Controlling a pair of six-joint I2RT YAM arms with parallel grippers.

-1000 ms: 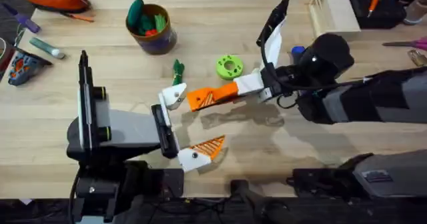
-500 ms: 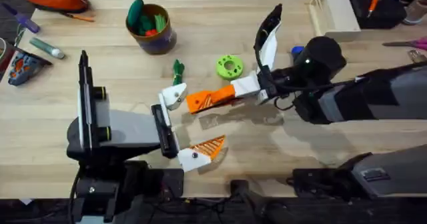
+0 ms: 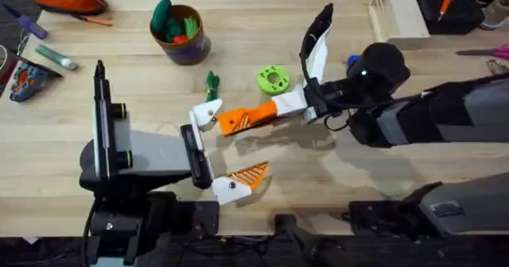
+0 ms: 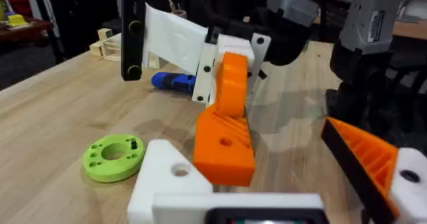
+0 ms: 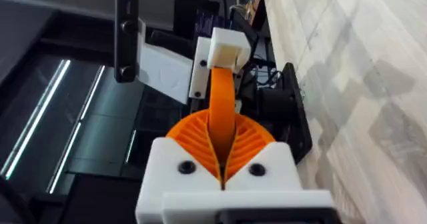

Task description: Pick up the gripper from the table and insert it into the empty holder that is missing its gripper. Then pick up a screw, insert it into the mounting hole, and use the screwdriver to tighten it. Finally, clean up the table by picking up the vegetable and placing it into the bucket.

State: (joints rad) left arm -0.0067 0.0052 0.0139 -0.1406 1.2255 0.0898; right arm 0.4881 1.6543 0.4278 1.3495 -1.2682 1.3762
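the right tool (image 3: 266,113) pinches the orange gripper (image 3: 248,118) against the holder (image 3: 207,114) at its 9 o'clock; the left tool (image 3: 219,152) stands wide above the surface (image 3: 318,187).

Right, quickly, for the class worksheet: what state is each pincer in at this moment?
Left pincer: open, holding nothing.
Right pincer: closed on the gripper, the loose orange finger.

Vegetable (image 3: 211,82) just left of disc (image 3: 273,79), bucket (image 3: 181,40) behind.
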